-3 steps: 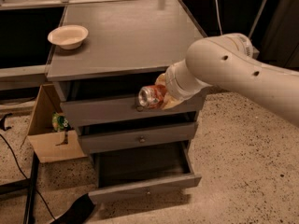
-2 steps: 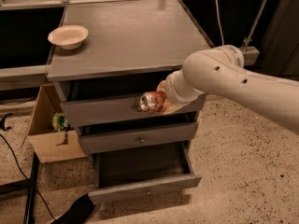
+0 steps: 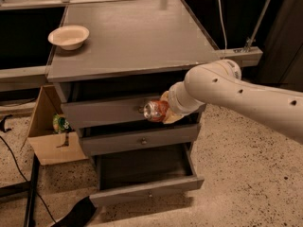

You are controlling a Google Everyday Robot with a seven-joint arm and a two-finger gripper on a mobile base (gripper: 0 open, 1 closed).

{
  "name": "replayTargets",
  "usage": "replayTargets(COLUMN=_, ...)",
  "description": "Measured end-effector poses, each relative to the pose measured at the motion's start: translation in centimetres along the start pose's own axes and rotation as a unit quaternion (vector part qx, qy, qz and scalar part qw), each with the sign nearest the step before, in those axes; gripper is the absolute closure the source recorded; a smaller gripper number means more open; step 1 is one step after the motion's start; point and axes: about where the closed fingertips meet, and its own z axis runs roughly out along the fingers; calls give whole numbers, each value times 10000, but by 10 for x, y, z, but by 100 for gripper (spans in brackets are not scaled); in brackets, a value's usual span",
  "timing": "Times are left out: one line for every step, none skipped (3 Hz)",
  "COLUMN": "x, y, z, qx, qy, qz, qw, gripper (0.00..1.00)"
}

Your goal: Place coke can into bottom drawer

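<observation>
The bowl (image 3: 69, 36) sits at the left of the cabinet (image 3: 137, 41) top. The bottom drawer (image 3: 147, 191) stands pulled out. Above it, before the top drawer (image 3: 104, 113), the can (image 3: 154, 110) lies sideways in the gripper (image 3: 165, 113), fingers clamped on its body. Likely light, thin-walled and slick: a gentle mid-body hold suits.

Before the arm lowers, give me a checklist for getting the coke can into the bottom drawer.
1. The gripper holds the coke can: ok.
2. The bottom drawer is pulled open: ok.
3. Its interior is free of clutter: ok, it looks empty.
4. Can down at its level: not ok, it hangs before the top drawer.
5. The white bowl is off the path: ok, far left on the cabinet top.
</observation>
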Motion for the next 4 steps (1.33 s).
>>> replayTargets(x=-5, y=4, z=4, qx=-39, qy=51, qz=-125, qw=9999, gripper=100)
replayTargets(x=9, y=22, z=19, qx=-177, qy=144, qz=-19, qw=9997, gripper=100)
replayTargets(x=30, y=41, z=39, qx=-324, qy=266, qz=177, qw=9990, gripper=100)
replayTargets(x=52, y=56, z=58, qx=-399, qy=319, qz=361, qw=9980, gripper=100)
